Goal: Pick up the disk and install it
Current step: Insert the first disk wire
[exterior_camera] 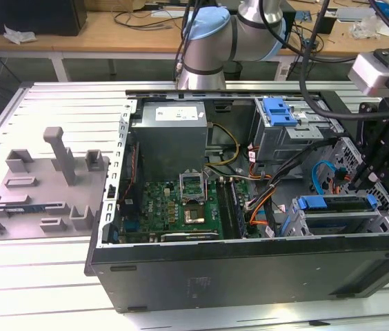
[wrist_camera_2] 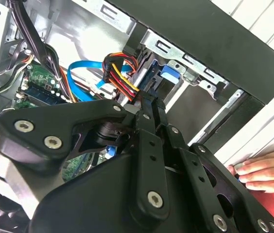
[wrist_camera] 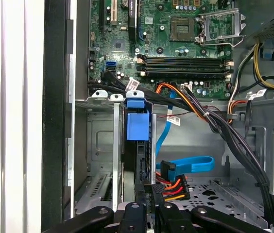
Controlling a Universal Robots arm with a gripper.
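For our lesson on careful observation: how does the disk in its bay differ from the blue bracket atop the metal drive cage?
The disk stands on edge in its bay, close by the gripper; the blue bracket lies flat atop the metal cage, away from it. The disk has a long body behind its blue frame; the bracket looks all blue. Both sit inside the open case.

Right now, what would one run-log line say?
gripper: close to disk | disk: on edge in drive bay | person's hand: beside case
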